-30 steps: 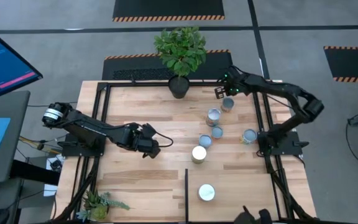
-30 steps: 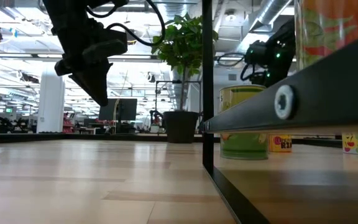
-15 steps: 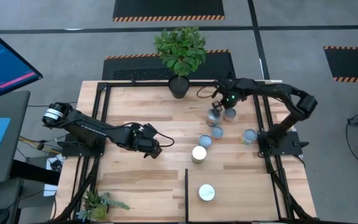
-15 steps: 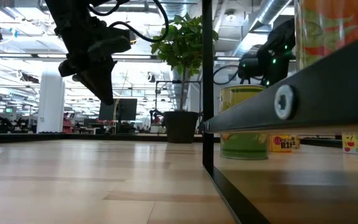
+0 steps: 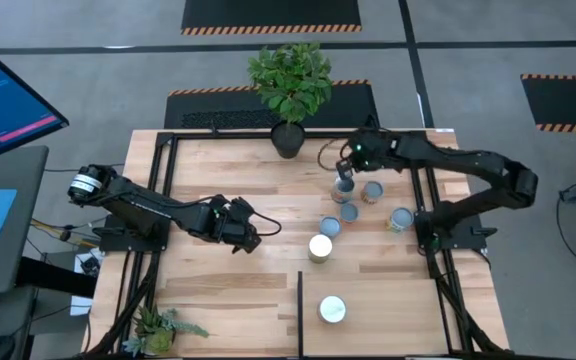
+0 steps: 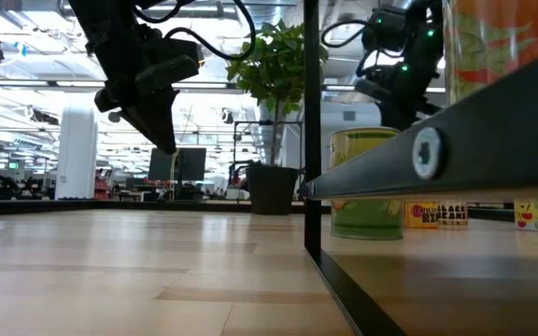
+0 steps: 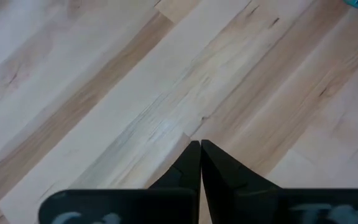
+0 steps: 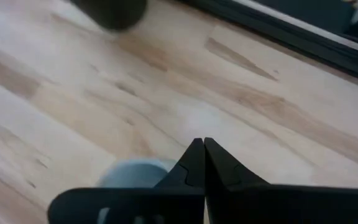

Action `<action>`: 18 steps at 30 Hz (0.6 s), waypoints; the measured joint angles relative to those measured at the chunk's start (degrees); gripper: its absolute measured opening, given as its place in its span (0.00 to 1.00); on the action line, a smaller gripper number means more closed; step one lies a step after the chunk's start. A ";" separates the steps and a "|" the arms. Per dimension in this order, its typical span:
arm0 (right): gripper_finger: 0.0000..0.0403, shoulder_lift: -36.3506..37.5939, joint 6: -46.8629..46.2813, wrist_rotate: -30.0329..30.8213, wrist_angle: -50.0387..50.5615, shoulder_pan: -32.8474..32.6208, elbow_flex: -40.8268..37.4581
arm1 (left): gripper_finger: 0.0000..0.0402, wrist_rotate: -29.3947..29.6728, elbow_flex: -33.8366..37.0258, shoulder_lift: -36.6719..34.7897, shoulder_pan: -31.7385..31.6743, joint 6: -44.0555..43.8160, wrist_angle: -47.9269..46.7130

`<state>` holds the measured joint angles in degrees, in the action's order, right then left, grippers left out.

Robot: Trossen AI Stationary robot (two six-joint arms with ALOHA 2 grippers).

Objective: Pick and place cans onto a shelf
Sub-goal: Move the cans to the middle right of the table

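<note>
1. The tabletop [image 5: 228, 180] was pale wood in planks, with visible grain and a smooth, faintly satin finish that caught the light in the low view.
2. The frame bars [image 5: 165, 170] were thin black metal, matt.
3. The shelf [image 6: 456, 280] was the same light wood, edged by a dark matt rail [image 6: 493, 121] holding a silvery metal bolt head [image 6: 425, 152].
4. The cans [image 5: 320, 246] were metal with shiny silvery or pale tops; one can [image 6: 366, 182] wore a glossy green paper label.
5. The pot [image 5: 288, 139] looked like matt black plastic.
6. The left gripper [image 7: 199, 149] and right gripper [image 8: 202, 146] had matt black fingers, seemingly plastic.
</note>
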<state>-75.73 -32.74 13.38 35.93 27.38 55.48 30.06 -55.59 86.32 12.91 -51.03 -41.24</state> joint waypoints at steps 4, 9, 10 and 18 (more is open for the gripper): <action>0.01 -3.69 0.01 -4.27 -4.66 4.37 0.00 | 0.00 0.41 0.00 0.00 -0.02 0.01 0.88; 0.02 -10.46 0.26 -9.60 -8.64 7.44 -0.09 | 0.00 0.66 0.00 0.00 -0.02 -0.31 1.34; 0.02 -11.52 0.34 -10.97 -8.91 7.69 -0.09 | 0.00 0.68 0.00 0.00 -0.02 -0.40 1.34; 0.02 -14.24 0.16 -19.91 -9.34 2.40 -0.13 | 0.00 0.66 0.00 0.00 -0.02 -0.55 1.77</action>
<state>-89.97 -32.58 -6.52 26.59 29.78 55.35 30.72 -55.59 86.32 12.88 -51.57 -39.46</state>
